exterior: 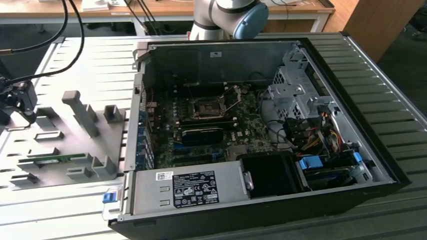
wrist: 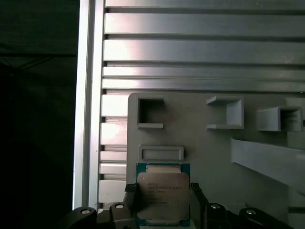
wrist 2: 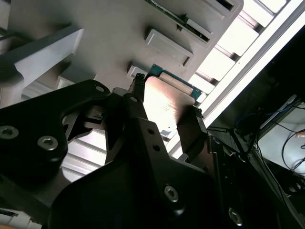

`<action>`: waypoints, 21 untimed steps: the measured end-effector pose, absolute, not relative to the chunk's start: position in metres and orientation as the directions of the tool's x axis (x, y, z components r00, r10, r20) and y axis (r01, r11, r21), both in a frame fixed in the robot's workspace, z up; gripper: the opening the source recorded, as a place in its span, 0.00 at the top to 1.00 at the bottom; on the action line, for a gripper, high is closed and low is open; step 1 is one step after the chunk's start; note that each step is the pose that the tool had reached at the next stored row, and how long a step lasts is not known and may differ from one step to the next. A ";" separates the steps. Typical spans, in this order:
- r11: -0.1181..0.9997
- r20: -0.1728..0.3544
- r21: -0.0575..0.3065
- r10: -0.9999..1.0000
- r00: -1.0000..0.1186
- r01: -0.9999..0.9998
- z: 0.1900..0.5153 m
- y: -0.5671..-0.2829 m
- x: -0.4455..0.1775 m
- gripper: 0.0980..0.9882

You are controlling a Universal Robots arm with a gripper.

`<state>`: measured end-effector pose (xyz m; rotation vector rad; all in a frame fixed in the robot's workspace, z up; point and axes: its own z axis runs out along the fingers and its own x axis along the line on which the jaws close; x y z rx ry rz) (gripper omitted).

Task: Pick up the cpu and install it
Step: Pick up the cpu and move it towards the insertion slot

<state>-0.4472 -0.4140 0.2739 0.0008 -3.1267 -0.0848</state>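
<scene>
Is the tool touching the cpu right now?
Touching. In the first wrist view the tool has its fingers against both side edges of the cpu, with no gap.

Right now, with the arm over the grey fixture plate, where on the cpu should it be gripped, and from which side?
By two opposite side edges, coming straight down onto its top. The cpu is a thin flat square with its broad metal face turned toward the wrist cameras, so only its rim offers opposed surfaces. The gripper sits centred across it, over the grey fixture plate.
</scene>
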 end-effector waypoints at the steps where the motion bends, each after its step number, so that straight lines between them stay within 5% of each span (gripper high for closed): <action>1: 0.999 0.014 0.054 -0.001 -1.000 0.000 0.275 -0.414 -0.447 0.52; 21: 0.999 0.014 0.054 -0.001 -1.000 0.000 0.300 -0.414 -0.447 0.52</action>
